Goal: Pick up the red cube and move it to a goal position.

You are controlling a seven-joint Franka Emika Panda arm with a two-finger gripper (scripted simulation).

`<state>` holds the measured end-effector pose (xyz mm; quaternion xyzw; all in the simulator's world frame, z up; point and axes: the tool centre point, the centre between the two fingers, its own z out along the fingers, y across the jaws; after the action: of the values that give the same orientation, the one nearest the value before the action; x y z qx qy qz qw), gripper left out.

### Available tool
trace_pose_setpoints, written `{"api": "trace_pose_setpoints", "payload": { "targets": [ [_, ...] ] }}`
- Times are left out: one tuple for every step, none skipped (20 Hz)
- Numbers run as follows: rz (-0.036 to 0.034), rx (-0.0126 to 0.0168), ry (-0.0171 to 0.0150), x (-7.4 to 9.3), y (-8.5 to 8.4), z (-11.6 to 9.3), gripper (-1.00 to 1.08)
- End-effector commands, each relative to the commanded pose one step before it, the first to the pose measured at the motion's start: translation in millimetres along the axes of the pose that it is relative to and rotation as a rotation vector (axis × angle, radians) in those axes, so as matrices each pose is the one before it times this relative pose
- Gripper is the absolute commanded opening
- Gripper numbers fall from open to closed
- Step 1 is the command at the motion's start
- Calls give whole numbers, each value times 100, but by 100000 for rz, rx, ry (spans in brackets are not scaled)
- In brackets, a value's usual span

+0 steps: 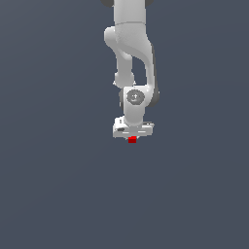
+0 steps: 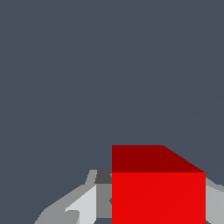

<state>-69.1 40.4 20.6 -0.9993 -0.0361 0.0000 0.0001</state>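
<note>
Arm: the white arm (image 1: 131, 53) hangs straight down over the plain grey floor (image 1: 53, 185).
Claw: the claw (image 1: 132, 138) is closed onto the red cube (image 1: 132, 140), a grey finger (image 2: 83, 203) pressed at each side.
Cube: sits between the fingertips, just under the white hand, filling the wrist view's near edge (image 2: 158, 192).

Arm (image 1: 130, 53) hanging straight down, wrist vertical, gripper (image 1: 132, 137) pointing downward, fingers (image 2: 83, 205) clamped on the red cube (image 1: 132, 140).
</note>
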Motion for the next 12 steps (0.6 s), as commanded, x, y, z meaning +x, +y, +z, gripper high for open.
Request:
{"api": "trace_pose_setpoints", "payload": {
  "targets": [
    [-15,-23,-20,9,12,-8,-100],
    [0,0,0,24,61,-88,-100],
    [0,0,0,39,102,-146,-100],
    [0,0,0,55,142,-204,-100],
    [0,0,0,71,182,-261,-100],
    [0,0,0,86,221,-317,-100],
    [0,0,0,102,259,-372,-100],
    [0,0,0,117,296,-426,-100],
    [0,0,0,132,333,-479,-100],
    [0,0,0,147,368,-531,-100],
    [0,0,0,162,402,-582,-100],
    [-18,44,11,176,428,-636,-100]
  ]
}}
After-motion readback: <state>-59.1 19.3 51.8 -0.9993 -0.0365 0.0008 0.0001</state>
